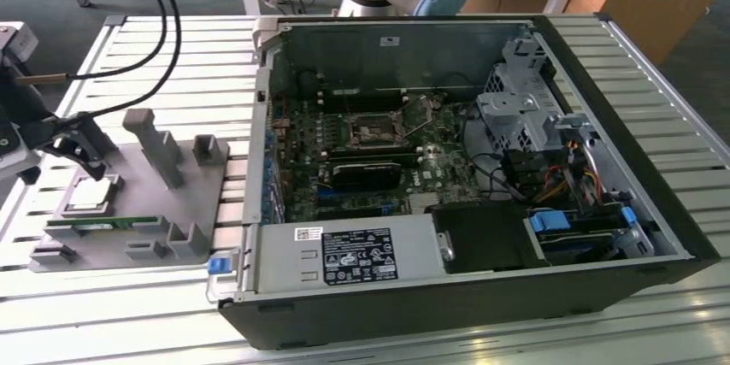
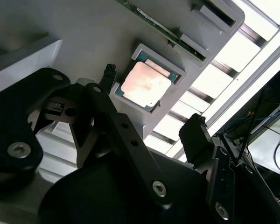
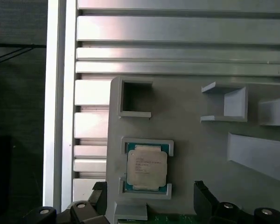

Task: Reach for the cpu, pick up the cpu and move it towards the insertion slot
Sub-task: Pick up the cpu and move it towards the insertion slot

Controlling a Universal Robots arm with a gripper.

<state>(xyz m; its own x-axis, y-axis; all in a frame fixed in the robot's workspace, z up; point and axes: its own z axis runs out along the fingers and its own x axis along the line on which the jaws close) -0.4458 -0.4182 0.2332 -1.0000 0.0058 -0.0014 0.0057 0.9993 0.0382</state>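
Hovering the gripper (image 2: 151, 105) over the cpu (image 3: 146, 168) in its fixture pocket (image 3: 147, 142), held fingers (image 2: 196, 137) wide and empty to straddle it.

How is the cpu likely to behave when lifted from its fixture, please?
The cpu looks flat and thin, so it is probably stiff and light. Its smooth metal top may be slippery. Seated in a recess of the grey fixture, it likely won't slide or tip.

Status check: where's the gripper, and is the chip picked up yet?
Gripper open, hovering over the chip, no contact. Chip flat in its grey holder pocket. Nothing between fingers and chip.
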